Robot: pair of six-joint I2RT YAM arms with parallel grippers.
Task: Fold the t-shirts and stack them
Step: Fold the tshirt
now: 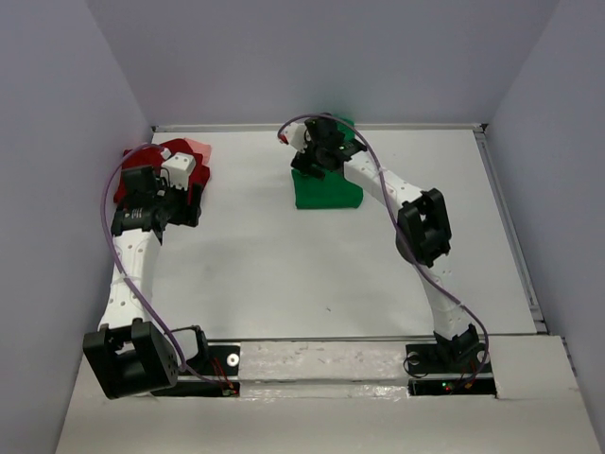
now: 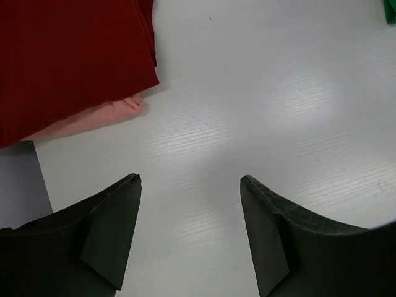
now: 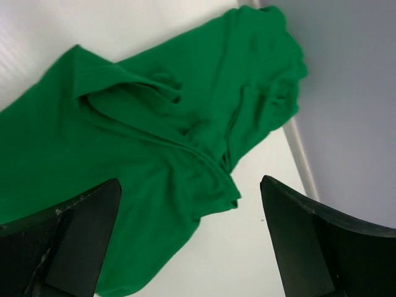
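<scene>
The bright green t-shirt [image 1: 326,192] lies rumpled at the back middle of the table; the right wrist view shows its folds and a corner [image 3: 154,142]. My right gripper [image 1: 323,151] is open and empty, hovering over the shirt's far part [image 3: 190,185]. The dark red t-shirt [image 1: 132,175] lies on the pale pink t-shirt [image 1: 200,149] at the back left; the left wrist view shows the red cloth [image 2: 68,62] with a pink edge [image 2: 93,120] under it. My left gripper [image 1: 184,184] is open and empty beside that stack, over bare table [image 2: 190,182].
A white table [image 1: 284,274] is bounded by grey walls at back and sides, with a raised rim [image 1: 510,218] on the right. The back wall stands close behind the green shirt. A green edge [image 2: 390,12] shows far right in the left wrist view.
</scene>
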